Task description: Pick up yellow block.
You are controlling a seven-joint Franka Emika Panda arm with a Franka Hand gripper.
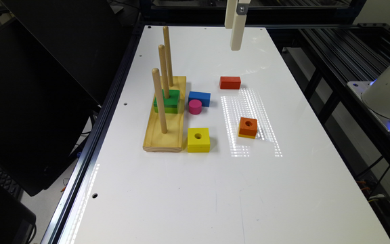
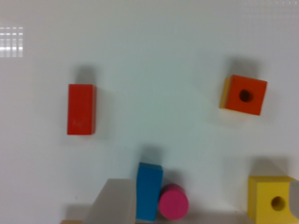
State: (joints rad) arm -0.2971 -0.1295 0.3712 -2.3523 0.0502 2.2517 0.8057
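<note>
Hanging high over the table's [image 1: 283, 189] far end in the exterior view, the gripper [image 1: 235, 28] must travel to the yellow block [image 1: 198, 139] just beside the peg board [image 1: 166, 135], then descend squarely. Wrist view: yellow block [image 2: 271, 198] cut off at the edge; finger state cannot be told.

Bright overhead light, grid-patterned glare on the glossy white table [image 1: 188, 189], short soft shadows beside blocks; wrist view soft, slightly blurred.

block [image 1: 198, 139] beside peg base [image 1: 163, 135] (small gap), cylinder [image 1: 195, 106] nr
</note>
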